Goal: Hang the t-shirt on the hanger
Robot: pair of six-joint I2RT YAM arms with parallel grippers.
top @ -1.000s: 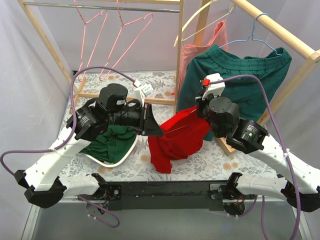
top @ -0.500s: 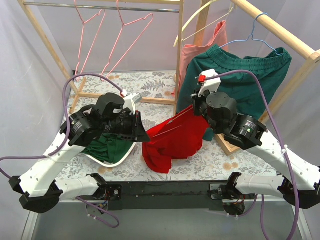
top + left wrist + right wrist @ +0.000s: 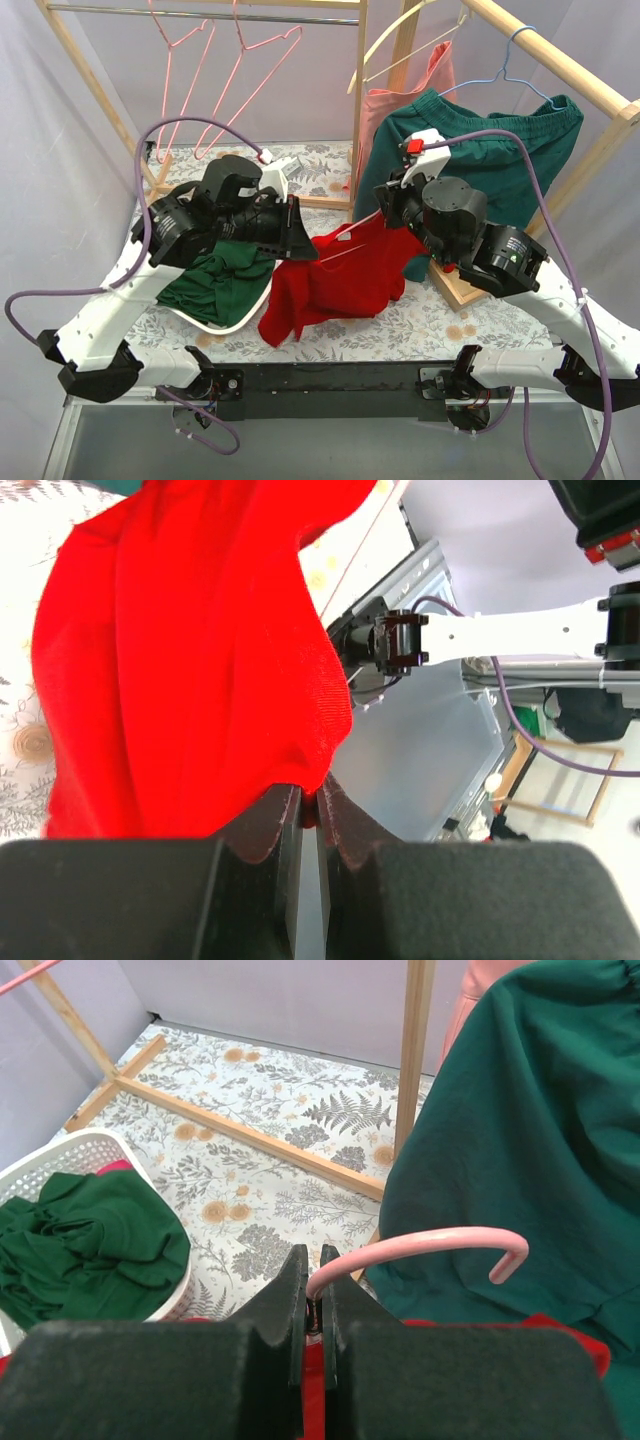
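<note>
Red t-shirt is held up btwn both arms over the tabletop, w/ lower folds draped toward the near edge. L claw is clamped narrow on a fold of the t-shirt's edge. R claw is pinched on the hanger wire just below the hook; the rest of the hanger is covered by red fabric in the wrist view. White basket w/ dk green garment is seen just left of the t-shirt.

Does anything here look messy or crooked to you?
The bright red fabric t-shirt looks askew: it sags bunched and lopsided between the two arms, one end drooping toward the floral table, while the hook of the thin pink wire hanger pokes out at its top.
</note>
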